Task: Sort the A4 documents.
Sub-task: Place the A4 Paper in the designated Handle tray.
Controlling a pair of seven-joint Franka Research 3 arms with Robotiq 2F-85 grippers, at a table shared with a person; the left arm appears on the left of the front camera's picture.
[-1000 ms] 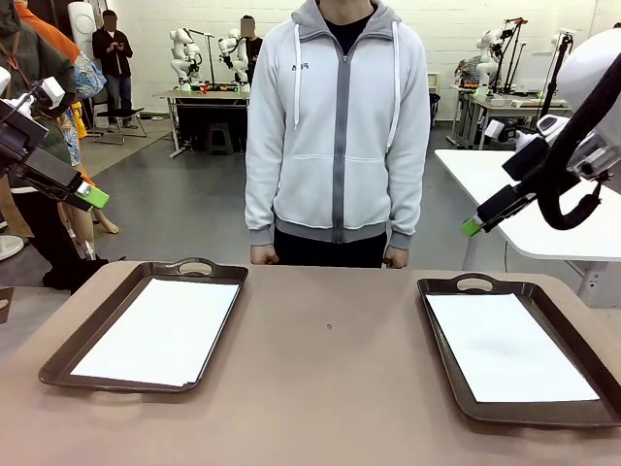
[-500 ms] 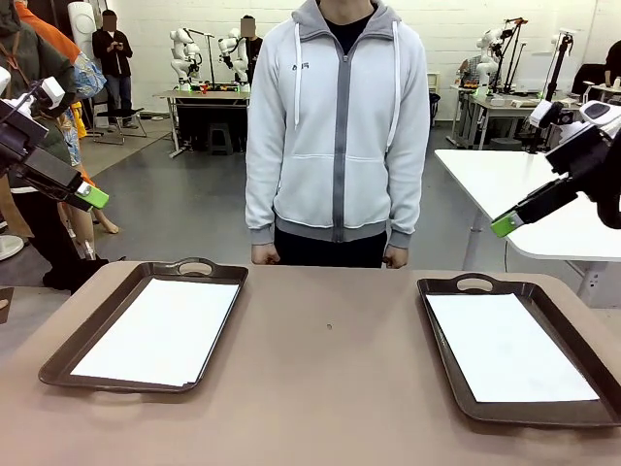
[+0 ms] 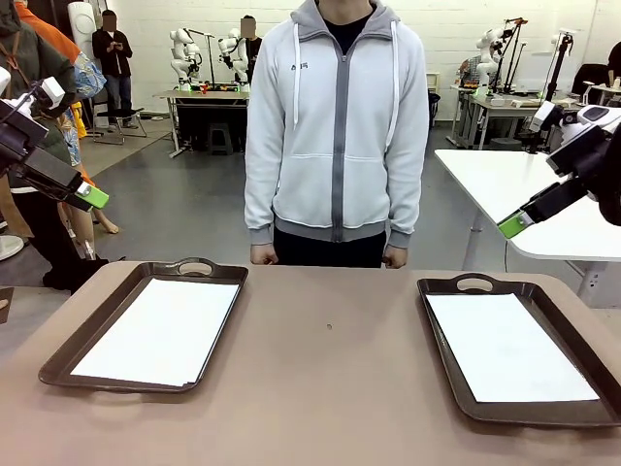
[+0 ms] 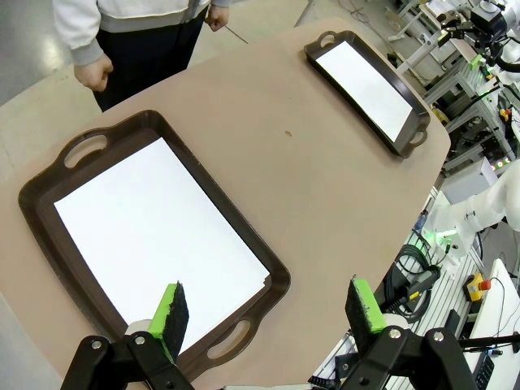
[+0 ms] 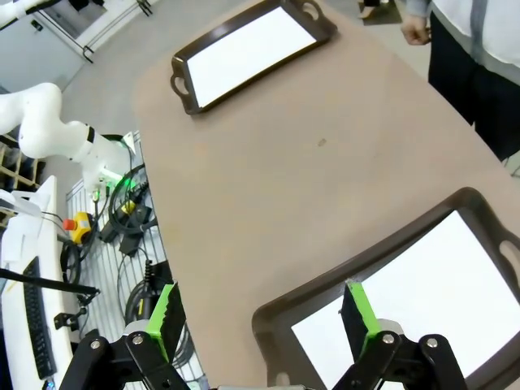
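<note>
So my left gripper (image 4: 268, 313) is parked up high off the left edge of the brown table (image 3: 330, 388), jaws spread wide with nothing in them, looking down at the dark brown handled plastic tray (image 3: 92, 335) near the table's left edge. That tray has a stack of plain white A4 sheets (image 3: 160, 330) lying flat inside it, and one corner of the stack looks a bit stepped, so I'd guess there's more than one sheet. That's the risk on this side: thin paper lying flat against the tray floor is tough to pinch, and I could easily drag two sheets at once or crumple the top one against the raised rim. In the middle, a person in a light grey zip hoodie (image 3: 335, 126) stands at the far edge with fists resting just at the table's edge, so any sweep across centre needs to stay clear of those hands. Over on the right, a second dark brown tray (image 3: 441, 320) holds more white A4 paper (image 3: 505, 349), and my right gripper (image 5: 264, 321) hangs well above it, also wide and empty. Coming down too steep there could clip the rim and shove the tray toward the table's near edge.
</note>
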